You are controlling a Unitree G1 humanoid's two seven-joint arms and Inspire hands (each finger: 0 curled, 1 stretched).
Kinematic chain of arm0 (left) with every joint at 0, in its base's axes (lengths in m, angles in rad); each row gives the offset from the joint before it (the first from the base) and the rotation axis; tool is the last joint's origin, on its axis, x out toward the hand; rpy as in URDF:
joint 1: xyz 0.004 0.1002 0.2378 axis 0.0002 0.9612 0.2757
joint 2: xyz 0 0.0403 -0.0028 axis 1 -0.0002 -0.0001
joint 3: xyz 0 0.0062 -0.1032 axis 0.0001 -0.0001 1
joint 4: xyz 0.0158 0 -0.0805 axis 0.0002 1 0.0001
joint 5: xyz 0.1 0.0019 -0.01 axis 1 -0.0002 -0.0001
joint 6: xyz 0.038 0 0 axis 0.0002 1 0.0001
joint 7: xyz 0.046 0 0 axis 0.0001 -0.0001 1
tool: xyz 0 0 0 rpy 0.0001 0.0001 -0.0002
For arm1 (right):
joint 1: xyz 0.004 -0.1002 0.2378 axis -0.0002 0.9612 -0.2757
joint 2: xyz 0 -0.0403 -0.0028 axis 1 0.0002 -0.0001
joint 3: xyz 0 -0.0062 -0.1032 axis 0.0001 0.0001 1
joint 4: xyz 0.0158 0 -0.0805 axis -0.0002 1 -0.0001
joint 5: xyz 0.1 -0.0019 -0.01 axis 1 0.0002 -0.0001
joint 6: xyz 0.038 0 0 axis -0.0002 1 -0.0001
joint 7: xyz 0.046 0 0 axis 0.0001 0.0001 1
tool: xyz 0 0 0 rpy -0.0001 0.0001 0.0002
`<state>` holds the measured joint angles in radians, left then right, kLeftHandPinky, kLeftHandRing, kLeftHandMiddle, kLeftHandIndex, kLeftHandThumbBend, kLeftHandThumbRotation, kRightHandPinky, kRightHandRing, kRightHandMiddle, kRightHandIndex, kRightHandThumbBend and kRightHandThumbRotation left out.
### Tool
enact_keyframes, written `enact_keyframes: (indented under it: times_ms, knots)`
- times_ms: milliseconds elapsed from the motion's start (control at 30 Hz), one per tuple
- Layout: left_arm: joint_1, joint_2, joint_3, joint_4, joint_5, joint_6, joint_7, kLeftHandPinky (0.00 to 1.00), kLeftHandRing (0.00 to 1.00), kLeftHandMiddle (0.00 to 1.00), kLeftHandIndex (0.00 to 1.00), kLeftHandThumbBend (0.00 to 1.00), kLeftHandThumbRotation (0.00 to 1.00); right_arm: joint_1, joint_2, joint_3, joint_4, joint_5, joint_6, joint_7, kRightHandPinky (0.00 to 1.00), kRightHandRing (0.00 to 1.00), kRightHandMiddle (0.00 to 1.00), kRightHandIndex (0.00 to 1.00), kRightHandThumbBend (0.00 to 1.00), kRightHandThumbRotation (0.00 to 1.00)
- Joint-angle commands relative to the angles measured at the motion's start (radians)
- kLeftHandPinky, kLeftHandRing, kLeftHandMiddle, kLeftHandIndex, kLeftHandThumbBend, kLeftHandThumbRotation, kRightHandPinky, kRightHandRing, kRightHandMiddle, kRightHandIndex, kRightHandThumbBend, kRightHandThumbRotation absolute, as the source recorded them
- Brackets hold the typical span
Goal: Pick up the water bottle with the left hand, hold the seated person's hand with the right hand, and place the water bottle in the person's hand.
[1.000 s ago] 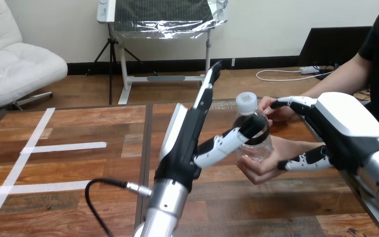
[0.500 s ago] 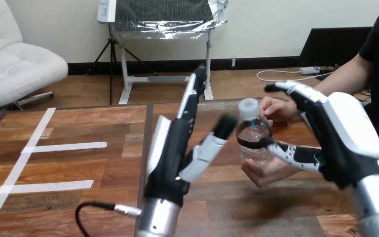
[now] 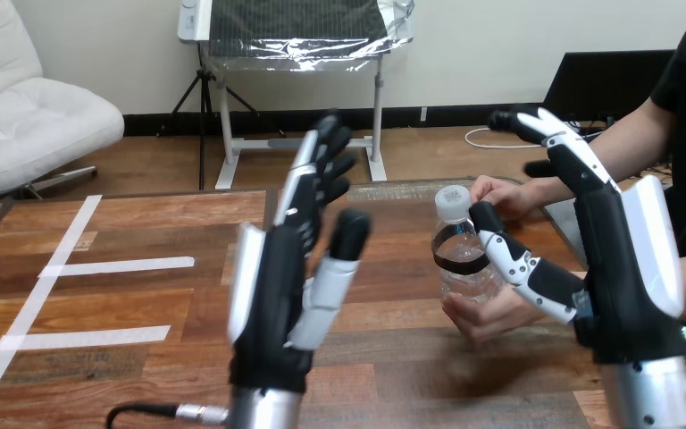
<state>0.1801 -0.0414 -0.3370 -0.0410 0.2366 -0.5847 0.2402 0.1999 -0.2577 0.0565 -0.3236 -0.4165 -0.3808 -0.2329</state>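
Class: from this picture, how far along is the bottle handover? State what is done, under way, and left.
Done: the bottle stands in the person's lower hand; the left hand is open, apart from it. Under way: the right hand is open beside the bottle, thumb close to it, gripping nothing. Left: probably only pulling both arms back.

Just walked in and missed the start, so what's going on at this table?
A robot is handing a water bottle to a seated person. The bottle stands upright in the person's lower hand, with the person's upper hand just behind its cap. The robot's left hand is open and raised, apart from the bottle. Its right hand is open too, fingers bent and slanting up to the left, thumb stretched beside the bottle; whether it touches, I cannot tell.
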Motion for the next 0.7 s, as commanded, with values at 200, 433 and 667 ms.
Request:
enact_keyframes:
  times_ms: [200,433,667]
  knots:
    - [0.073,-0.038,0.010,-0.045,0.010,-0.105,0.046,0.81,0.86,0.90,0.94,0.62,1.00,0.020,0.068,0.052,0.023,0.063,-0.080,0.022,0.79,0.92,0.92,0.86,0.17,0.05]
    - [0.131,-0.038,0.003,-0.050,0.003,-0.154,0.075,0.80,0.86,0.90,0.94,0.59,1.00,0.034,0.100,0.084,0.053,0.083,-0.142,0.026,0.80,0.91,0.92,0.86,0.12,0.02]
    - [0.178,-0.043,0.001,-0.059,0.016,-0.192,0.106,0.80,0.86,0.90,0.95,0.55,1.00,0.040,0.118,0.112,0.078,0.128,-0.184,0.057,0.80,0.90,0.93,0.87,0.07,0.00]
